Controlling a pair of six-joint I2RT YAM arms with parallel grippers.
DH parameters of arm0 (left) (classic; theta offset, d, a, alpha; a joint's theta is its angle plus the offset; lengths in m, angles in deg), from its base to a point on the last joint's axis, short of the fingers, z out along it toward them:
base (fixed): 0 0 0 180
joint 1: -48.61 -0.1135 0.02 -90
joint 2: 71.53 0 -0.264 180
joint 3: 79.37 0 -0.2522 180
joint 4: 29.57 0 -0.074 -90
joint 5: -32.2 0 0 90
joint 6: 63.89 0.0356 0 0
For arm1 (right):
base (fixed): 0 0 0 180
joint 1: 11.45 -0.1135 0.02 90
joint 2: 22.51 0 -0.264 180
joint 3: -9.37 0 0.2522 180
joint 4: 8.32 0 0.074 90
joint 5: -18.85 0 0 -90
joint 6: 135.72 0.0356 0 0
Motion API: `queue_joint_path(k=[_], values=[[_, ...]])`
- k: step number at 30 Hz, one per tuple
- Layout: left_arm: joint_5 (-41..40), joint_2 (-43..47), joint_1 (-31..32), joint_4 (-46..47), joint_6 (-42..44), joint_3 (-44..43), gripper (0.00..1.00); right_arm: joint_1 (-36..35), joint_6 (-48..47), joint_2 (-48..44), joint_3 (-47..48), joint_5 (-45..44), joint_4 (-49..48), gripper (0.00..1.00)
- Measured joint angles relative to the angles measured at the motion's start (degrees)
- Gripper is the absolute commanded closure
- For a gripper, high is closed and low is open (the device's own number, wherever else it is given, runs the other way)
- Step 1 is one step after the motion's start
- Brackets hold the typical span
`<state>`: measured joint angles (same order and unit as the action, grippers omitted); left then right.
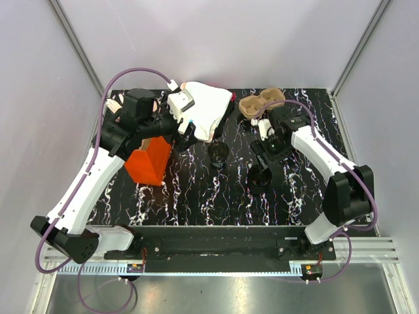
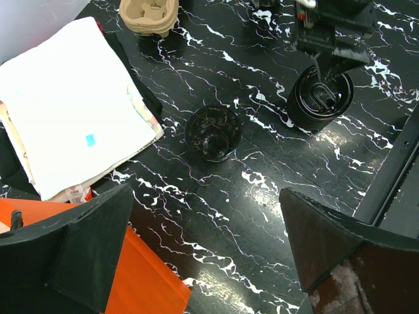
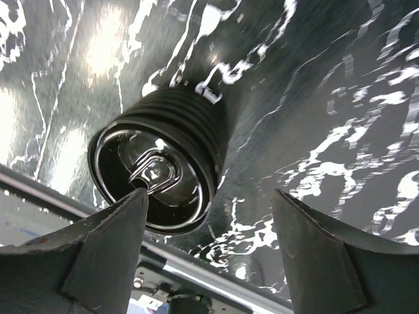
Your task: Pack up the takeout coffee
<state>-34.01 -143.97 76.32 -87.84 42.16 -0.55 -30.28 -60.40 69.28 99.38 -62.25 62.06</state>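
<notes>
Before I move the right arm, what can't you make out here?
Small black round cup: contents unclear, left wrist view, interior dark and glossy.
Brown two-hollow cardboard tray: cut off by the top edge, left wrist view.
Stack of ribbed black plastic lids: count unclear, right wrist view, ridges blurred.
</notes>
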Motion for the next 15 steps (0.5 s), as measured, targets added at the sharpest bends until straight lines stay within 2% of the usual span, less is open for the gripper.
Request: queue_joint_path(k=[6,15], values=[[0.04,0.0,0.11,0.02,-0.02,0.0,0.01,0.15,-0.11,0.0,-4.87,2.45,-1.27,0.26],[0.04,0.0,0.33,0.0,-0.02,0.0,0.01,1.38,-0.15,1.2,-5.49,6.86,-3.19,0.33]])
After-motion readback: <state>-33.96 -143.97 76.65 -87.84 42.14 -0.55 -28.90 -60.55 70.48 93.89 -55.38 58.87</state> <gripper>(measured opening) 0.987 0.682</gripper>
